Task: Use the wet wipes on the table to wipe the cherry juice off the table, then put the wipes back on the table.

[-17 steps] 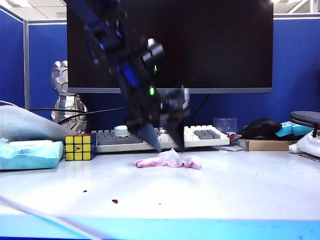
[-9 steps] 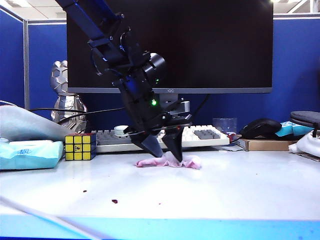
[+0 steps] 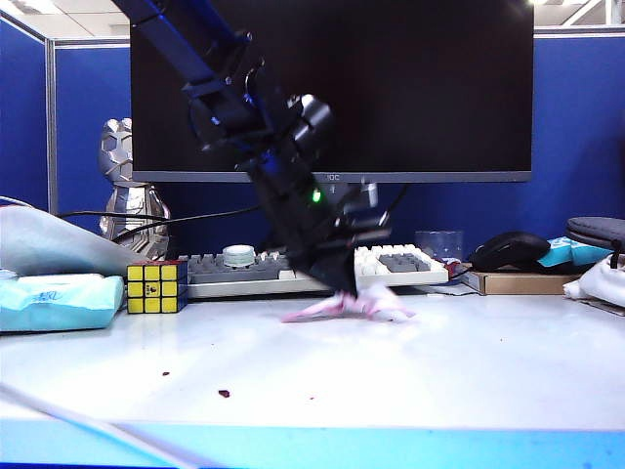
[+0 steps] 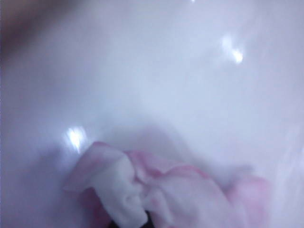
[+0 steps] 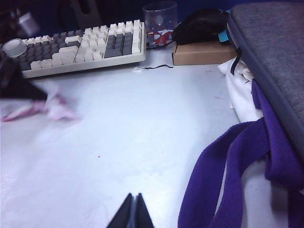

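From outside, my left tool (image 3: 344,291) pinches the wipe (image 3: 366,307) on the counter (image 3: 469,362); juice specks (image 3: 225,394) lie nearer the front edge, leftward. Left wrist: wipe (image 4: 156,190) bunched close. Right wrist: right tool (image 5: 132,216) pressed together, well apart.

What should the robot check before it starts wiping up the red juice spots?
1. Left gripper shut on the crumpled pale pink wet wipe: ok.
2. Wipe fully lifted off the glossy white table: cannot tell, the picture is blurred.
3. Dark red juice specks still in plain sight near the front edge: ok.
4. Path from wipe to specks free of clutter: ok; the puzzle cube stands off to the side.
5. Right gripper shut and parked out of the way: ok.
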Action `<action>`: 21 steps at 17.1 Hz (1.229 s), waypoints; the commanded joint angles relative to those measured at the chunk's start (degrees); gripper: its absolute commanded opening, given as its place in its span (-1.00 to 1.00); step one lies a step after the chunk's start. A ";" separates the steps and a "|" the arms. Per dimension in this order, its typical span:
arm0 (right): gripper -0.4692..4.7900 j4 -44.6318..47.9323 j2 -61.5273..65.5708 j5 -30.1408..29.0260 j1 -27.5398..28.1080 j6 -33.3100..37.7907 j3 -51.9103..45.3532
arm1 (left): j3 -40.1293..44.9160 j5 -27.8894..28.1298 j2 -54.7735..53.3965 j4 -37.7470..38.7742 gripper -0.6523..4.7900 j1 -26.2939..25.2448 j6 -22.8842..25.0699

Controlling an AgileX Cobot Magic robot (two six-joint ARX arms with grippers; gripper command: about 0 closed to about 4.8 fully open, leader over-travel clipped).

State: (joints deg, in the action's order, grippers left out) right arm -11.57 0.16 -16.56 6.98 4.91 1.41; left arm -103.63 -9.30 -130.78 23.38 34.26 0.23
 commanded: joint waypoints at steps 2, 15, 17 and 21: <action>-0.82 0.07 -0.02 -0.09 0.02 0.02 -0.04 | -8.63 -1.97 -2.82 -0.90 -0.78 0.11 -1.01; -0.82 0.07 -0.02 -0.09 0.02 0.02 -0.04 | -19.06 19.12 -9.90 27.85 -0.78 -1.64 9.42; -0.82 0.07 -0.02 -0.09 0.04 0.02 -0.04 | -20.37 12.41 -9.90 27.23 -0.78 -2.36 8.76; -0.82 0.07 -0.02 -0.09 0.02 0.02 -0.04 | -21.55 -9.05 -9.94 26.71 -0.78 0.81 7.91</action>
State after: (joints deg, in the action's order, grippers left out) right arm -11.57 0.16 -16.58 6.98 4.91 1.41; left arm -124.92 -11.92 -140.59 50.24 33.76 8.12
